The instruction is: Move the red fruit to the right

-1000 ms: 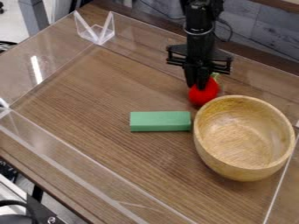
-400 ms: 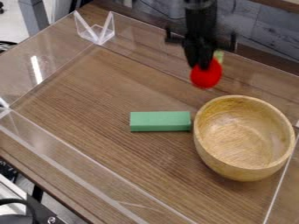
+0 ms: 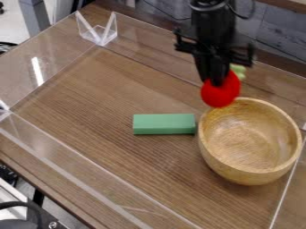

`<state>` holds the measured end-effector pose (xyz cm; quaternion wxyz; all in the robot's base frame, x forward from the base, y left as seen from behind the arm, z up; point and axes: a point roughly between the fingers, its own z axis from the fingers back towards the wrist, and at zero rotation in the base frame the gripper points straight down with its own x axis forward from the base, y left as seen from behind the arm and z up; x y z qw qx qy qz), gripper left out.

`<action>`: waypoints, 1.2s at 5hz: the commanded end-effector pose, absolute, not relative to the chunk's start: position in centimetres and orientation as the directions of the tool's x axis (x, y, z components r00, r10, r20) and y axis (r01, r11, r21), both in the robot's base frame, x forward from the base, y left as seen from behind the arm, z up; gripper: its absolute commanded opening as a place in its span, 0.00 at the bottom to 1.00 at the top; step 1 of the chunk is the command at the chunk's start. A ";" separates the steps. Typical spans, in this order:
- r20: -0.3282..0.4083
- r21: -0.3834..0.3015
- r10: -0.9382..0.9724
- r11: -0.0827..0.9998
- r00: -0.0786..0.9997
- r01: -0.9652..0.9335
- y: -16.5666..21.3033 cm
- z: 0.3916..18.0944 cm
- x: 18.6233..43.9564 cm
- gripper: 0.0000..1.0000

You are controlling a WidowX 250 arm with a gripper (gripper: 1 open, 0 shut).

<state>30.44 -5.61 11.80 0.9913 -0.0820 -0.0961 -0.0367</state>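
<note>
Smooth light-wood bowl (image 3: 248,150), matt green block (image 3: 164,124), glossy red fruit (image 3: 220,91), brown wood-look tabletop (image 3: 89,121)

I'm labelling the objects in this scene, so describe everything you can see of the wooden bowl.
The bowl is light tan and looks wooden, with a smooth, rounded rim and a deep, wide inside. It sits upright on the brown wooden table, to the right of the green block in the picture. The red fruit overlaps its upper rim in this view; whether they touch, I cannot tell. No cracks or markings show on it.
</note>
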 end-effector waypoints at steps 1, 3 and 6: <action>0.231 -0.157 -0.085 0.980 0.969 0.123 -8.7 12.8 29.4 0.00; 0.192 -0.156 0.000 0.987 0.981 0.030 -12.0 10.3 27.5 0.00; 0.160 -0.126 -0.074 0.987 0.984 0.095 -10.1 8.8 28.2 0.00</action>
